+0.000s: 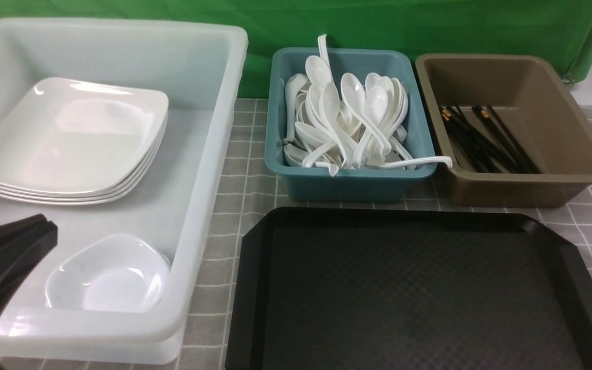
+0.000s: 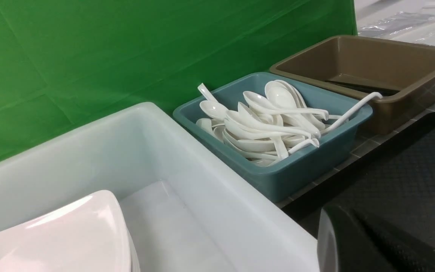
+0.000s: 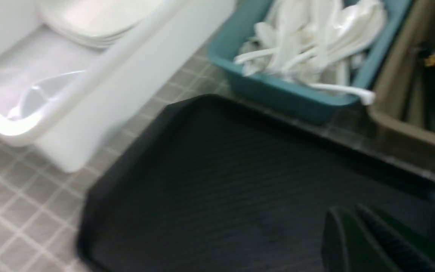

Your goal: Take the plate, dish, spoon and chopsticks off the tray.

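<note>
1. The large black rectangular plastic tray [image 1: 414, 293] with cut-off corners lies at the near edge of the worktop, right of centre, with nothing on its diamond-textured surface.
2. The large glossy white square plates [image 1: 70, 139] are stacked in the translucent white plastic tub [image 1: 208, 154] at the left edge; a small white rounded-square dish [image 1: 108, 275] sits in the tub's near part.
3. The small white soup spoons [image 1: 347, 118] fill the teal plastic bin [image 1: 347, 182] at the far edge, one handle overhanging its rim; the thin black chopsticks [image 1: 486, 139] lie in the brown plastic bin [image 1: 573, 169] toward the far right corner.
4. The left gripper [image 1: 3, 262] hovers above the tub's near left corner; its fingers look nearly together and hold nothing. The right gripper [image 3: 376, 241] is over the tray; its fingers are nearly shut.
5. The task looks complete. Risks: the overhanging spoon could tip out if an arm brushes the bin, and the left gripper could clip the tub rim when withdrawing.
</note>
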